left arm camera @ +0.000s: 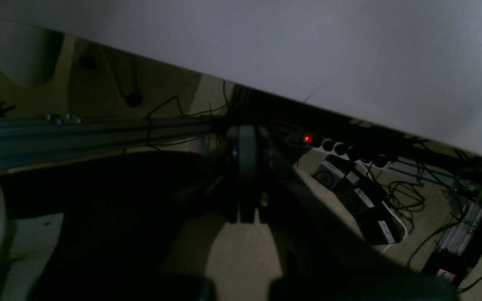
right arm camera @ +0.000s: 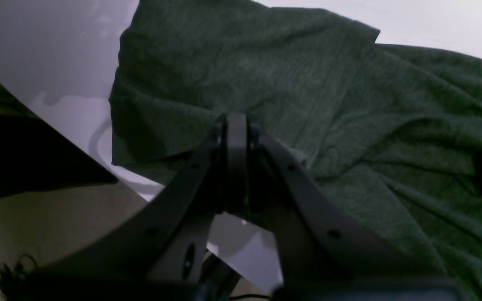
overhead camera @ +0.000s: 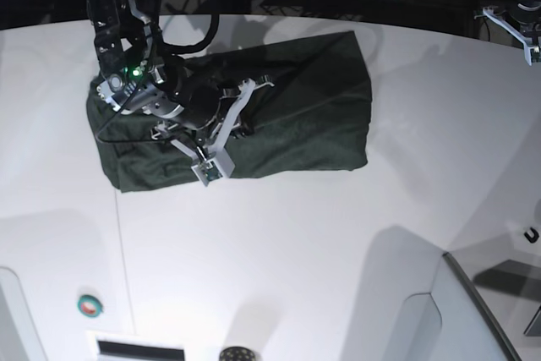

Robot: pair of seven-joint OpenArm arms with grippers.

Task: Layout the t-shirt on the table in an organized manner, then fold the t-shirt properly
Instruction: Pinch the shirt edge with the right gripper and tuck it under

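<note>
While the t-shirt (overhead camera: 287,116) lay bunched on the table (overhead camera: 279,243), I saw my right gripper (right arm camera: 236,121) pinching its cloth, and my left gripper (left arm camera: 245,133) pressed together, empty, beyond the table edge.

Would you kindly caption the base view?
Right end effector over the bunched t-shirt on the table.

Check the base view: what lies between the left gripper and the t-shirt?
Only bare table separates the left gripper from the t-shirt.
</note>
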